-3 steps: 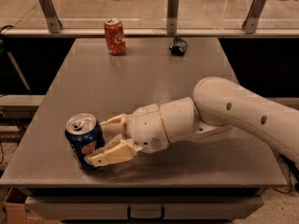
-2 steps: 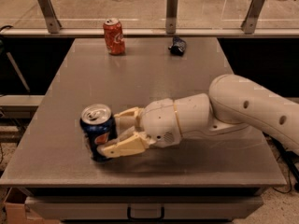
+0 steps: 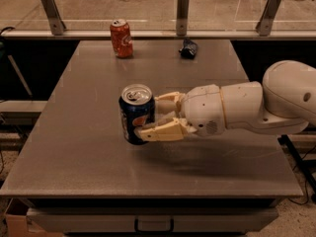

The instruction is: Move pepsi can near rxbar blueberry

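We see the pepsi can upright between the jaws of the gripper, over the middle of the table and well apart from the rxbar blueberry at the far edge. The can is dark blue with a silver top and a round logo. The jaws press against its sides, gripping it.

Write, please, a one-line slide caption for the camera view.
The pincer holds the upright pepsi can midway across the table; the rxbar blueberry and an orange soda can sit near its far edge.
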`<state>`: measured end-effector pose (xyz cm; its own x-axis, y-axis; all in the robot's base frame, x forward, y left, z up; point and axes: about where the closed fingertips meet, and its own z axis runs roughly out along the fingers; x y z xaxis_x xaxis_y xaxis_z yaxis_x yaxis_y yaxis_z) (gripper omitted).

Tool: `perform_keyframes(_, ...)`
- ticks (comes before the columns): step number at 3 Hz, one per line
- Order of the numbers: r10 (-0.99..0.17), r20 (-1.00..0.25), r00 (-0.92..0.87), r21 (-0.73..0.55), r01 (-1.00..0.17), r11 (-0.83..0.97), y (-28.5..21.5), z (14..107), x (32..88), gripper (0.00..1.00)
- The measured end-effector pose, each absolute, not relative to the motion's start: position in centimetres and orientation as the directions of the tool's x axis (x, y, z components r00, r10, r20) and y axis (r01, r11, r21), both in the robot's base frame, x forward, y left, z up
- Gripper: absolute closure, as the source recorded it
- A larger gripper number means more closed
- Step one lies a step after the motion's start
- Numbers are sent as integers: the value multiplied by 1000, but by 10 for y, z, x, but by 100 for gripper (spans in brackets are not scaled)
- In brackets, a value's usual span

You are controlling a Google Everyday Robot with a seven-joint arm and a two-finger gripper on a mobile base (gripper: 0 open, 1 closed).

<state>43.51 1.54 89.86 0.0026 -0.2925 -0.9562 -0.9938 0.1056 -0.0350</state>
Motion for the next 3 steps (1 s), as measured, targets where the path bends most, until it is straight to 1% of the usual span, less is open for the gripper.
perform_keyframes(1, -323, -945, 56, -114, -980, 164, -3, 907, 448, 100)
perform_keyframes(2, -380, -917, 117, -210, -954, 212, -40, 921, 482, 100)
perform_keyframes(3, -441, -887, 138, -280, -920, 274, -96, 932, 545, 100)
